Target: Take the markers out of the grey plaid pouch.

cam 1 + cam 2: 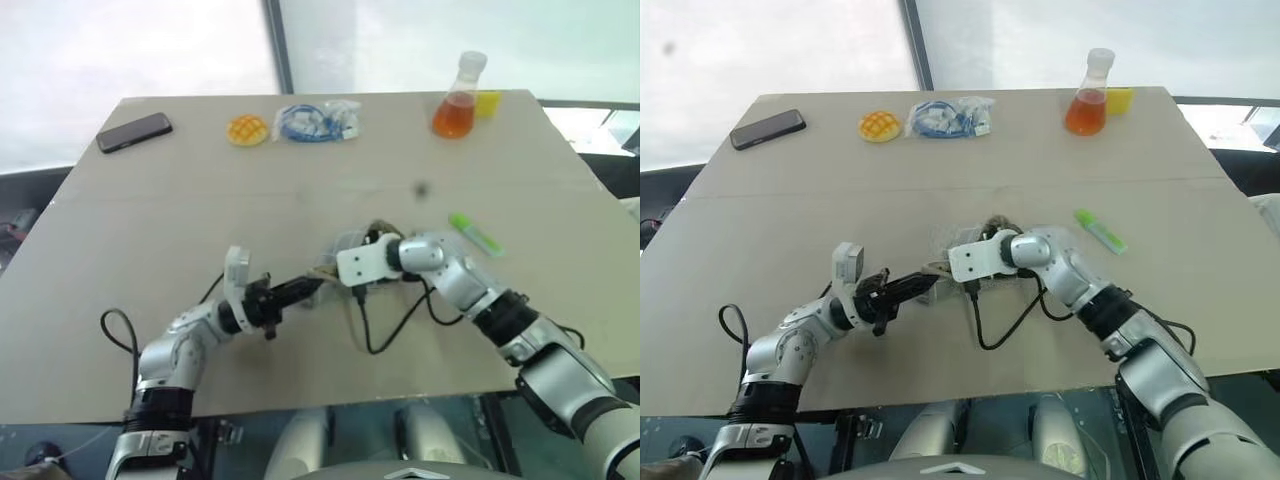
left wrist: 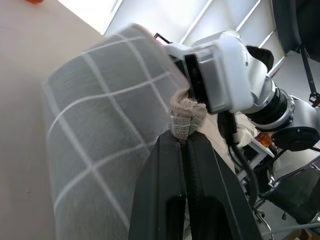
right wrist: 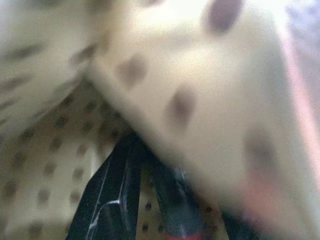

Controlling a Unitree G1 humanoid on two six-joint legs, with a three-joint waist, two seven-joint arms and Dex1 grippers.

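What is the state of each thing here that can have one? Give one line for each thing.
grey plaid pouch: on the table, held by an edge.
left hand: shut on the pouch's edge.
right hand: inside the pouch, by the black marker.
black marker: inside the pouch.
green marker: out, lying on the table.
flask: upright, part full of orange liquid.
phone: flat, screen dark.
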